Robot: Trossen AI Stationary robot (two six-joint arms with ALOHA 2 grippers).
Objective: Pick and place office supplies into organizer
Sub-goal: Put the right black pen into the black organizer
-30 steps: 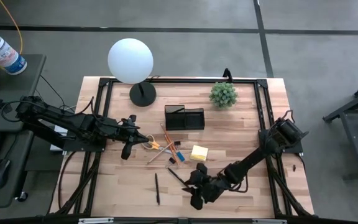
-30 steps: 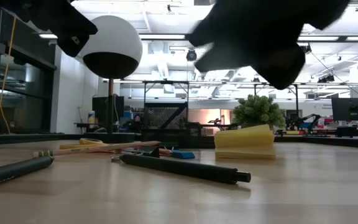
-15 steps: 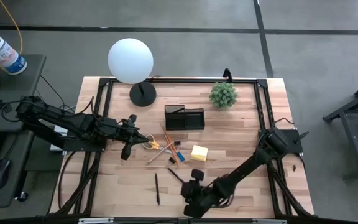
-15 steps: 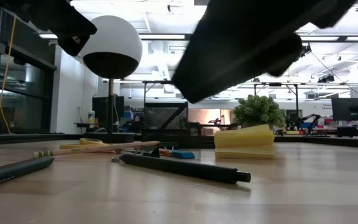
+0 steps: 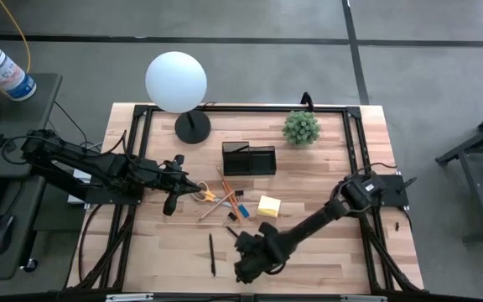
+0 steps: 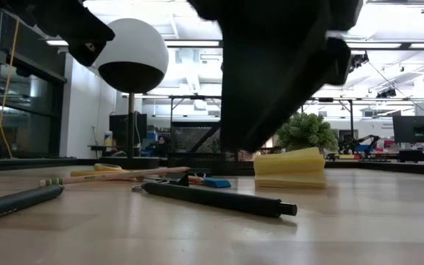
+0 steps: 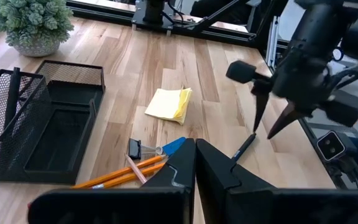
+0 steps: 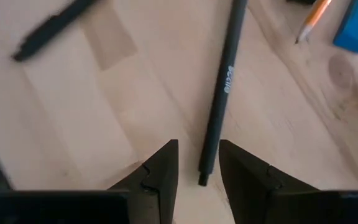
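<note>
high view: my right gripper hangs low over the table's near edge, well in front of the organizer. one black pen lies just beside it, another pen farther toward my left arm's side. my left gripper waits beside the scissors, in front of the organizer and off to its left-arm side. the sticky-note pad sits in front of the organizer, with pencils and the blue eraser between pad and scissors.

low view: my right arm fills the upper middle as a dark mass; under it the pen lies flat, with the pad behind it and the organizer farther back.

left wrist view: my fingers are pressed together, empty, above the pencils. organizer (mesh, one tall section) stands beyond them.

right wrist view: my fingers stand spread apart, the pen's end in the gap, not pinched.
</note>
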